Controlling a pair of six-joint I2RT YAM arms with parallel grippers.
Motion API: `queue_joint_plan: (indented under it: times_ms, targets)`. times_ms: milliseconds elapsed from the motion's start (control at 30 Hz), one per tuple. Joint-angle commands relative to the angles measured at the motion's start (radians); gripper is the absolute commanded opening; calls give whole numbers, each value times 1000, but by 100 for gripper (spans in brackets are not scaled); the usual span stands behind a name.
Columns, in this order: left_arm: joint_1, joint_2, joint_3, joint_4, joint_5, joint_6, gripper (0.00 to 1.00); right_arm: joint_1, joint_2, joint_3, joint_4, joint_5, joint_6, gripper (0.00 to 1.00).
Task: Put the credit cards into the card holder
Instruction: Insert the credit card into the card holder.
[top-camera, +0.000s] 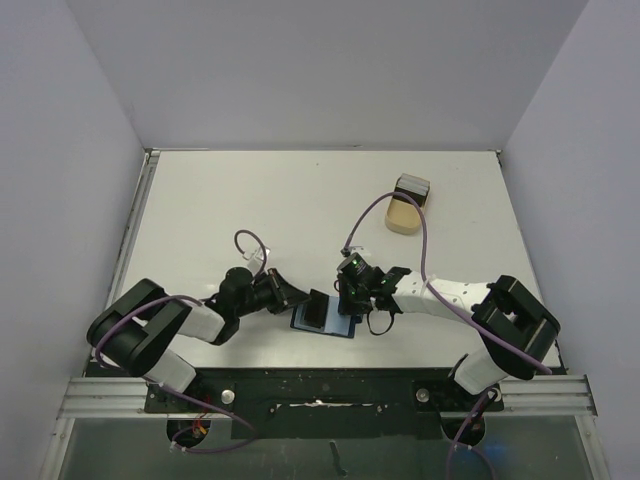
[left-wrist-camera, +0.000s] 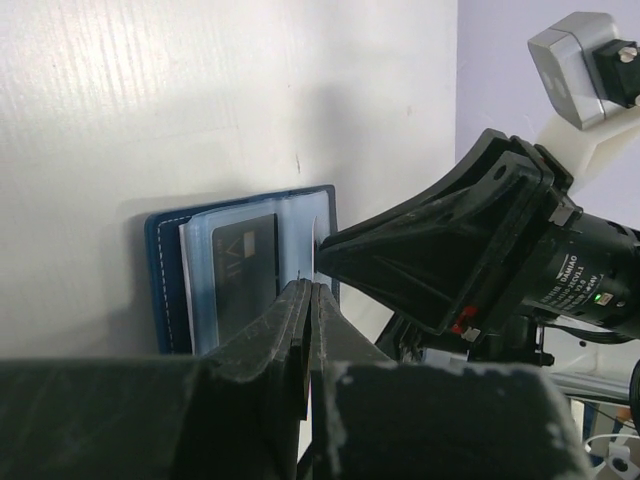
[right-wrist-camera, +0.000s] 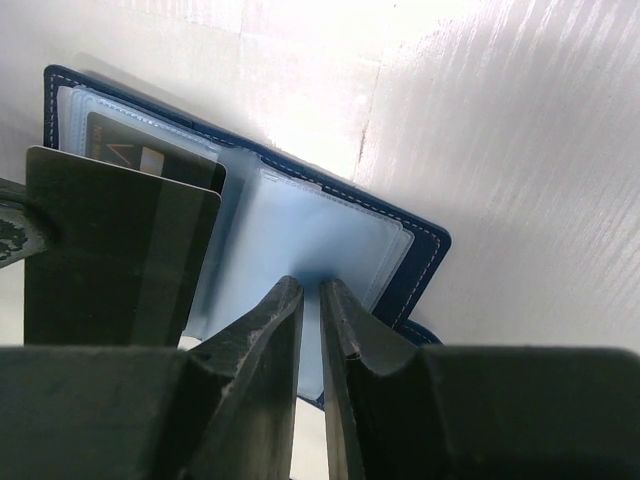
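Left gripper shut on black credit card, nearly flat just over the left pocket of the open card holder on the surface; right gripper near-closed at its right pocket, grip unclear.

Wallet is lying open on the white table with a dark card tucked in its clear sleeve. Left gripper is pinched tight on a thin card seen edge-on. Right gripper noses in at the wallet's right edge.
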Motion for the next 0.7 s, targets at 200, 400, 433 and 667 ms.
queue_joint_plan:
  times_ms: [200, 400, 433, 667]
  targets:
    - [-10, 72, 30, 81, 8, 17, 0, 11, -21, -8, 8, 31, 18, 16]
    - [-14, 104, 25, 101, 10, 22, 0, 12, -15, -3, 4, 41, 16, 16]
    - [-15, 109, 26, 106, 10, 22, 0, 12, -14, -3, 2, 40, 17, 16]
    - [-22, 174, 48, 159, 18, -8, 0, 12, 0, -3, -3, 43, 18, 17]
